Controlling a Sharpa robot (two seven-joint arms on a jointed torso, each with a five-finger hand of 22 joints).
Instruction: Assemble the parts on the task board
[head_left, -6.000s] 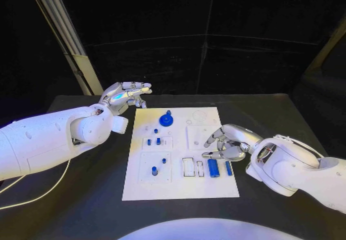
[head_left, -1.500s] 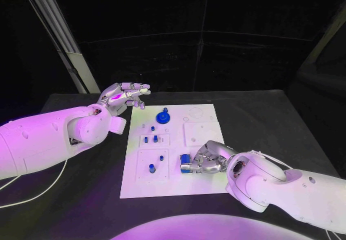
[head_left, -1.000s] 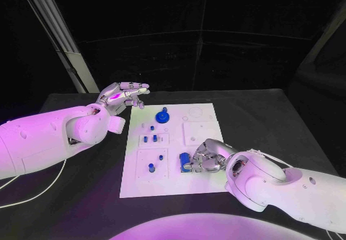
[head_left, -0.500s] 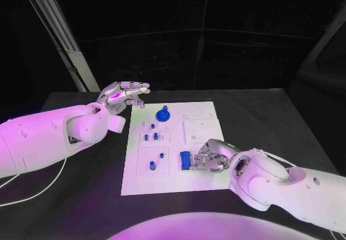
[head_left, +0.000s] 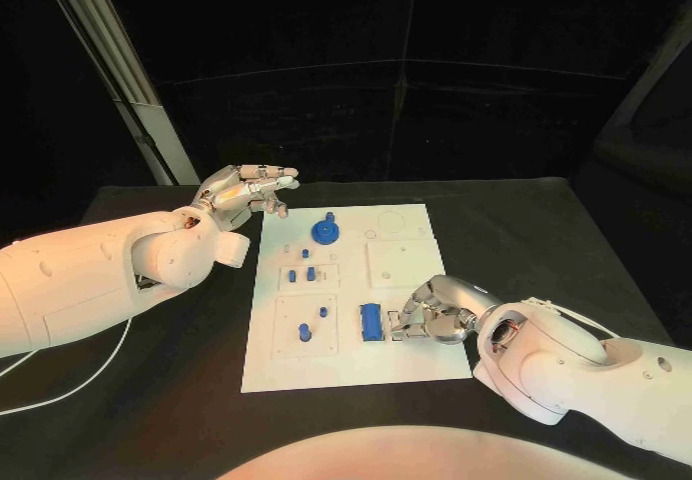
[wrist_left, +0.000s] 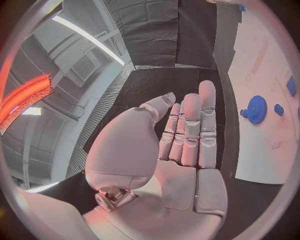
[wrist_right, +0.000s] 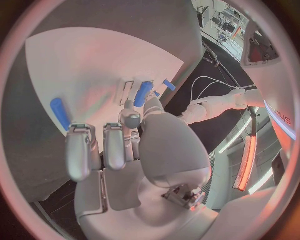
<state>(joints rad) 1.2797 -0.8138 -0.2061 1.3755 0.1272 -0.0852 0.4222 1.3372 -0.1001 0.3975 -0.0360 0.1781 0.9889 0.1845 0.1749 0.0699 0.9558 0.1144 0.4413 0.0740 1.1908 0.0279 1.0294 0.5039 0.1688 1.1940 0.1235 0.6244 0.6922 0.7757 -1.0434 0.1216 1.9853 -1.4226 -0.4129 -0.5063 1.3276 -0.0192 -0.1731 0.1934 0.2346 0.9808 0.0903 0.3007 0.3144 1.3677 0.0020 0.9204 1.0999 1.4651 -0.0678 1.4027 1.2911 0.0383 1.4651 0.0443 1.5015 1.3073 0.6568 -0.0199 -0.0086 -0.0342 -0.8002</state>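
In the head view the white task board (head_left: 353, 300) lies in the middle of the black table (head_left: 534, 230), with small blue parts spread over it: a gear-shaped part (head_left: 326, 232) near the far end, two short pegs (head_left: 300, 274) further in, two more small pieces (head_left: 312, 326) in a recessed square on the left half, and a long blue bar (head_left: 372, 322) near the near right part of the board. The right hand (head_left: 433, 315) is over the board just beside that bar, fingers curled toward it; whether they touch or hold the bar cannot be told here. The left hand (head_left: 248, 190) hangs above the table off the board's far left corner, fingers loosely spread and holding nothing. In the left wrist view the left hand (wrist_left: 181, 145) shows an open palm with straight fingers, the gear-shaped part (wrist_left: 256, 109) on the board beyond. In the right wrist view the right hand (wrist_right: 119, 145) bends its fingers down over the board, the long blue bar (wrist_right: 143, 93) lying past its fingertips (wrist_right: 130, 119), another blue piece (wrist_right: 60, 113) off to one side; a grip cannot be made out.
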